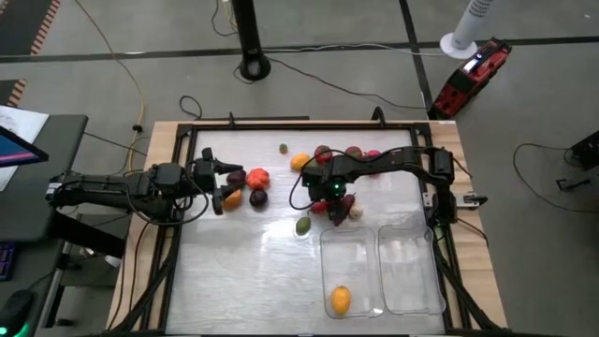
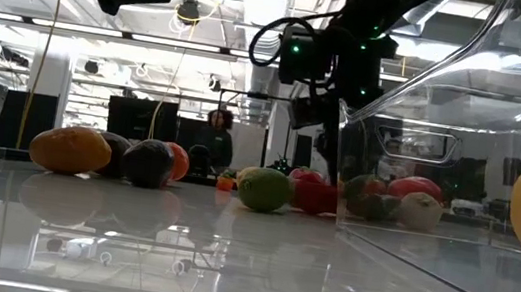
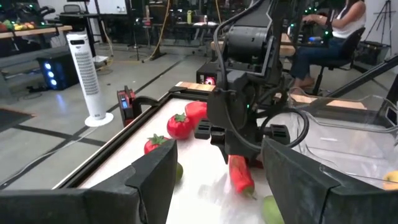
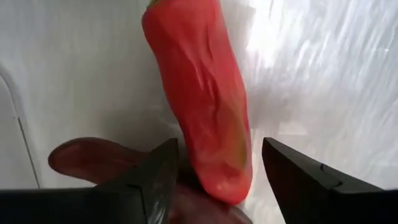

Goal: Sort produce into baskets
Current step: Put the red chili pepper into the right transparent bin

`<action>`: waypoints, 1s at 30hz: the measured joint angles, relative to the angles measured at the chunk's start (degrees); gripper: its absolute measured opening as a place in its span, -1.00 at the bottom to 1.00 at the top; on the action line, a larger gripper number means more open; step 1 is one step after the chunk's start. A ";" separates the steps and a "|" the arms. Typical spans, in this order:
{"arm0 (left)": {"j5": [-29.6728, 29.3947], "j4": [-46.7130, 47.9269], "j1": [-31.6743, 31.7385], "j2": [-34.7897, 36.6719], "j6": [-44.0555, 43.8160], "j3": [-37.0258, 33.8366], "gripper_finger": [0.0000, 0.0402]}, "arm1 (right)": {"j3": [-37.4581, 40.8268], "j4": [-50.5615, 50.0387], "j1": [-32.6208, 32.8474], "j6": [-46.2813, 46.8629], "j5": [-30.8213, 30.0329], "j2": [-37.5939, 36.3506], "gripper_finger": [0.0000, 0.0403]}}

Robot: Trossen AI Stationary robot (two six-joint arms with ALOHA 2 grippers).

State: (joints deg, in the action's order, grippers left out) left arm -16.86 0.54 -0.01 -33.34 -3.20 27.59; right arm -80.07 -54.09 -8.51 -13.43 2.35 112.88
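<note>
- Your right arm is reaching in from the desk's (image 1: 234, 281) right edge, elbow bent, forearm running leftward, wrist pitched down so the right hand (image 1: 334, 208) is pointing at the surface near mid-desk.
- Right hand is sitting open, fingers (image 4: 155, 180) straddling a long red pepper (image 4: 202, 99); one finger is right against the pepper's side, the other is standing clear of it. The pepper is lying on the desk, a brownish piece of produce (image 4: 93, 158) beside it.
- Your left arm is held high and nearly level along the left side, stretched rightward. The left hand (image 1: 225, 183) is hanging open beside the left-hand cluster: red tomato (image 1: 257, 177), dark purple pieces (image 1: 257, 197), orange piece (image 1: 231, 198).
- More produce is sitting along the far edge behind the right forearm (image 1: 351, 153); a green piece (image 1: 302, 226) is lying just left of the baskets.
- Two clear baskets are standing side by side at the near right. The left basket (image 1: 329, 281) is holding one yellow-orange fruit (image 1: 341, 300). The right basket (image 1: 435, 281) is next to it.
- A seated person (image 3: 339, 31) is showing in the room behind.
</note>
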 joint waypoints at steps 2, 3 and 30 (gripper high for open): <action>0.00 0.00 0.00 0.00 0.02 0.00 0.09 | 0.63 0.72 -0.29 -0.02 -0.02 0.00 0.22; 0.00 0.00 0.00 0.00 0.00 0.00 0.09 | 0.96 0.81 -0.36 0.00 -0.05 0.00 0.18; -0.02 -1.31 0.00 0.04 1.29 -0.02 0.09 | -5.11 -23.84 12.45 29.48 -5.33 -23.34 -0.44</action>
State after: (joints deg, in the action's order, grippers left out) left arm -16.88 -0.78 -0.01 -33.30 -1.92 27.57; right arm -85.18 -77.93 3.94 16.05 -2.98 89.54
